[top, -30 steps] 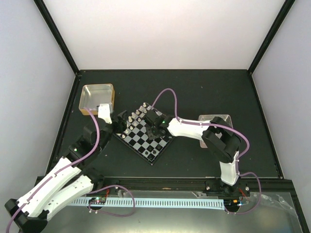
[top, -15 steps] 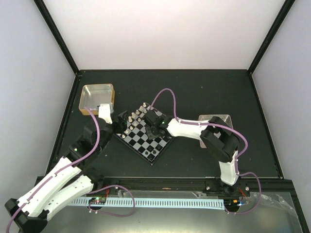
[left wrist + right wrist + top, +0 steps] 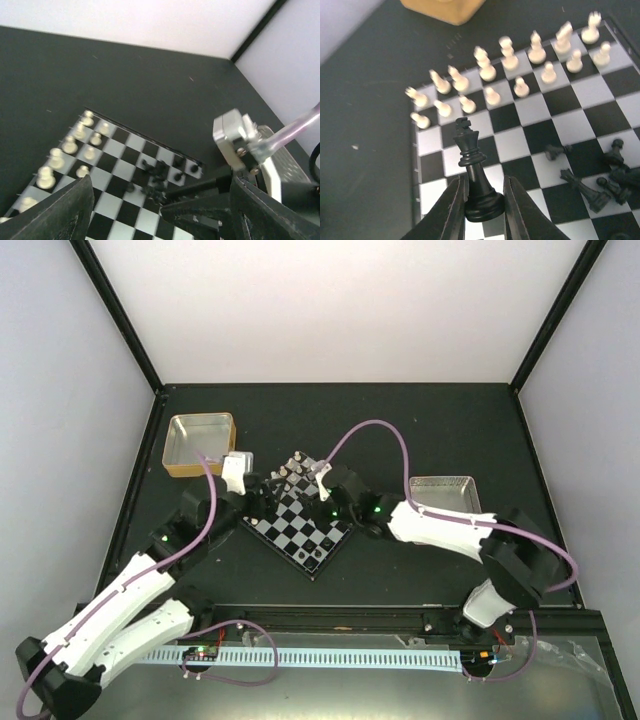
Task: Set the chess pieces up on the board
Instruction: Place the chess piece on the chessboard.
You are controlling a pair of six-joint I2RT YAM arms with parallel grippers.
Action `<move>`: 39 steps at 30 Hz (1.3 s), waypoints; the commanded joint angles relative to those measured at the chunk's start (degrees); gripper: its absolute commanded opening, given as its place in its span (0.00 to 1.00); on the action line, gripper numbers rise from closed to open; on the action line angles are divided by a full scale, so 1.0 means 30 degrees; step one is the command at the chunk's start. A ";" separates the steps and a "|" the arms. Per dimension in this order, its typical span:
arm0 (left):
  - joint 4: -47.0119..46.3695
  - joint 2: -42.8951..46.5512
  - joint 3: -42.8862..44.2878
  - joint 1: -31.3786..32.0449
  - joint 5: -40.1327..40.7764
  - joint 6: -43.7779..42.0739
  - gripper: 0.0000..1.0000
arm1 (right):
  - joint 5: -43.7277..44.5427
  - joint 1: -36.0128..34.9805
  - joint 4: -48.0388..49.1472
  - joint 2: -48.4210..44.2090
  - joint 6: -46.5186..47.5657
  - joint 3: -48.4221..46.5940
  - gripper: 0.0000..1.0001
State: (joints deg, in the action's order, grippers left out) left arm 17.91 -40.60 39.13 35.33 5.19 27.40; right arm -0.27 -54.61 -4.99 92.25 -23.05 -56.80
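The board (image 3: pixel 300 523) lies turned like a diamond at mid-table. Silver-white chess pieces (image 3: pixel 520 65) stand in two rows along its far-left edge, also in the left wrist view (image 3: pixel 70 145). Several black pieces (image 3: pixel 600 182) lie tipped in a heap near the board's right corner, also in the left wrist view (image 3: pixel 155 180). My right gripper (image 3: pixel 484 202) is shut on the base of an upright black king (image 3: pixel 472 155), held above the board; from above it (image 3: pixel 318 490) is over the board's far side. My left gripper (image 3: pixel 162 200) is wide open and empty, at the board's left corner (image 3: pixel 255 495).
A gold-rimmed metal tray (image 3: pixel 200 443) sits at the far left; its corner shows in the right wrist view (image 3: pixel 445 10). A silvery tray (image 3: pixel 445 490) sits right of the board, behind my right arm. Pale walls edge the table.
My right arm has changed pose, its elbow swinging to the near right while the gripper stays over the board. My left gripper has moved a little farther and right, to the board's corner.
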 commanded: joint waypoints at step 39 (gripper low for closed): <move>-0.1331 -0.4417 0.3327 -0.2754 -1.8663 0.1503 0.09 | -0.5123 0.0007 0.6545 -0.9863 0.2296 0.5780 0.18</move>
State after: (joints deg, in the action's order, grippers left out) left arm 14.70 -53.32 46.72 27.29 -48.53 34.22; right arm -14.61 -54.59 14.57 62.89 -17.04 -39.03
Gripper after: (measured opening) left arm 0.148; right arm 0.182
